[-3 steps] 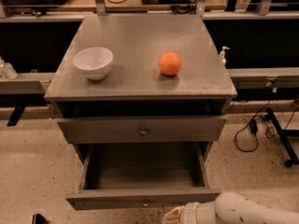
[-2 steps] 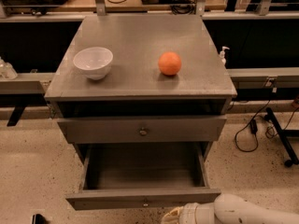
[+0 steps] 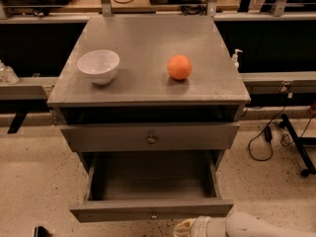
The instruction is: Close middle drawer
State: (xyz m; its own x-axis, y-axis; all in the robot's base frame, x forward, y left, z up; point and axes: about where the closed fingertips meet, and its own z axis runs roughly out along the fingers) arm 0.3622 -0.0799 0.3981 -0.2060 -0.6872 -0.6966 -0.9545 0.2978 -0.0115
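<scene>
The middle drawer point(image 3: 150, 209) of the grey cabinet is pulled far out toward me, and its empty inside point(image 3: 152, 181) shows. Its flat front has a small round knob point(image 3: 154, 215). The taller first drawer point(image 3: 148, 137) above it stands slightly out from the cabinet. The third drawer is out of view. My gripper point(image 3: 184, 228) is at the bottom edge of the view, at the end of the white arm point(image 3: 256, 227), just in front of the middle drawer's front and right of its knob.
A white bowl point(image 3: 98, 66) and an orange point(image 3: 179, 67) sit on the cabinet top point(image 3: 148, 38). Cables point(image 3: 266, 135) and a black stand leg point(image 3: 298, 149) lie on the floor to the right. Metal rails point(image 3: 24, 89) run behind the cabinet on both sides.
</scene>
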